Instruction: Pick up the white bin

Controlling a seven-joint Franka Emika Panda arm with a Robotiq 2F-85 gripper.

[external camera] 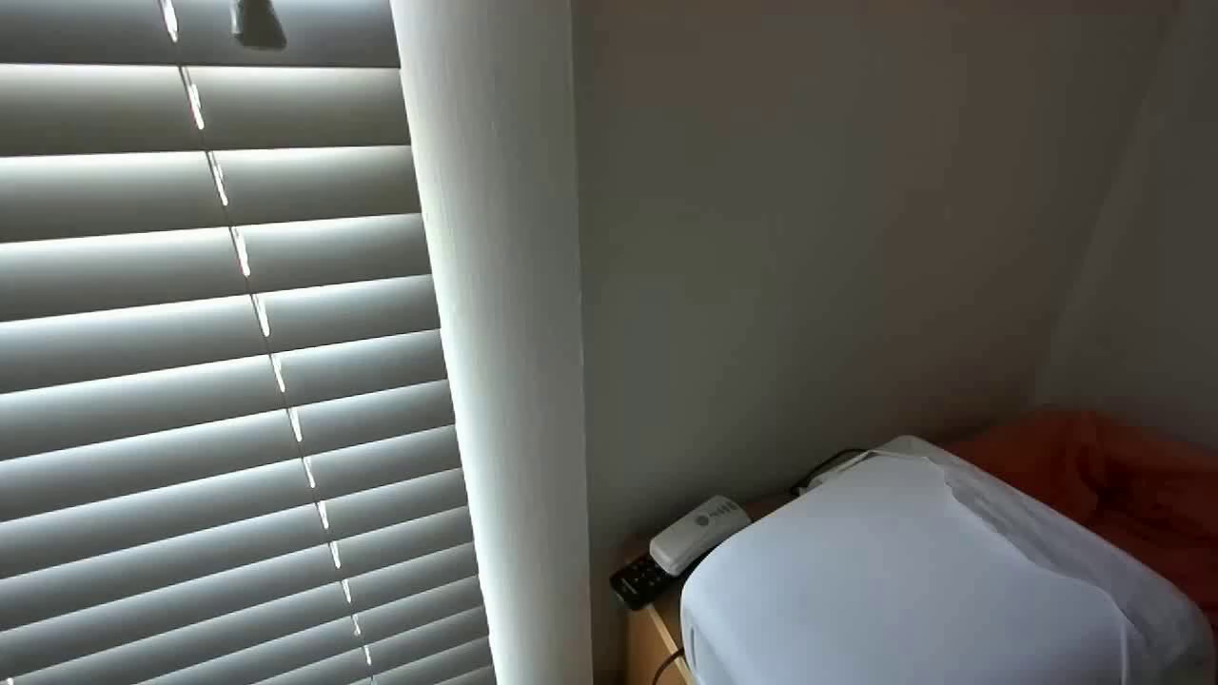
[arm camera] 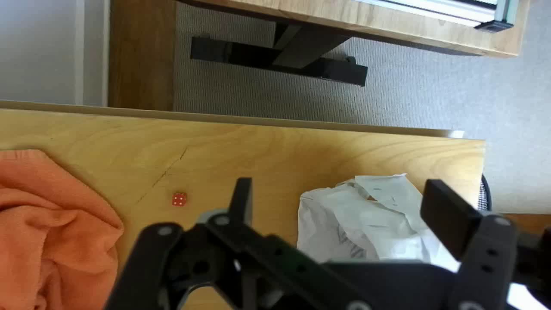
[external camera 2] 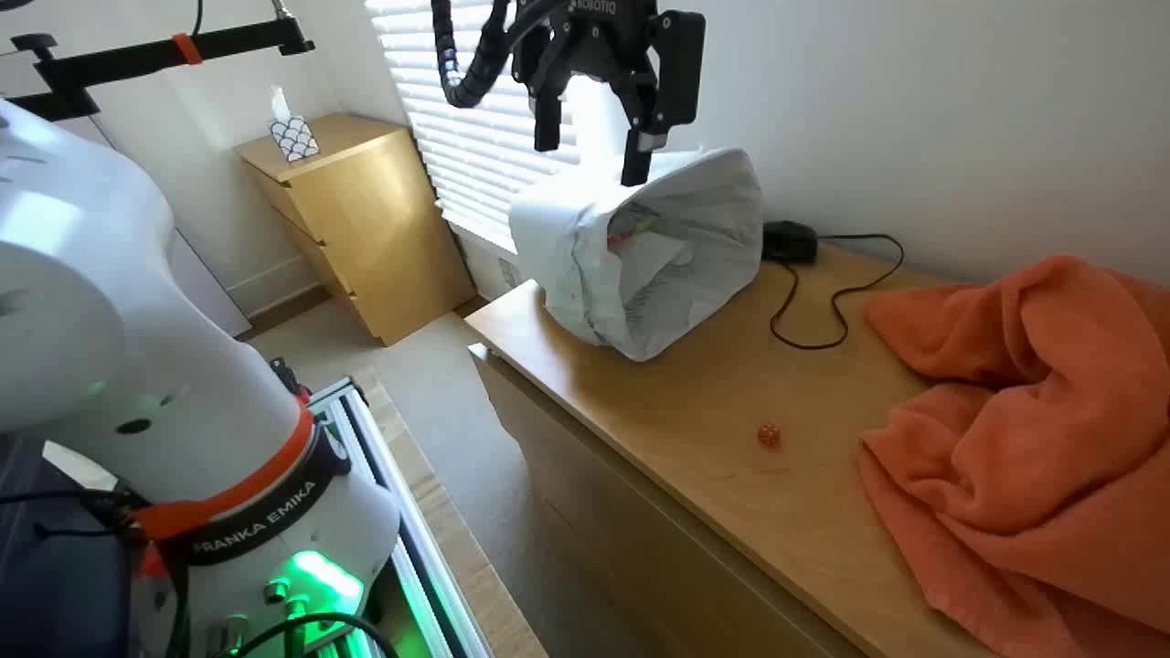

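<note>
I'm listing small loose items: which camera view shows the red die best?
The wrist view: it looks down on the red die, unobstructed and sharp enough to read a four on its upper face. In an exterior view the red die is small and blurred, hard to read; no further view shows it.
</note>
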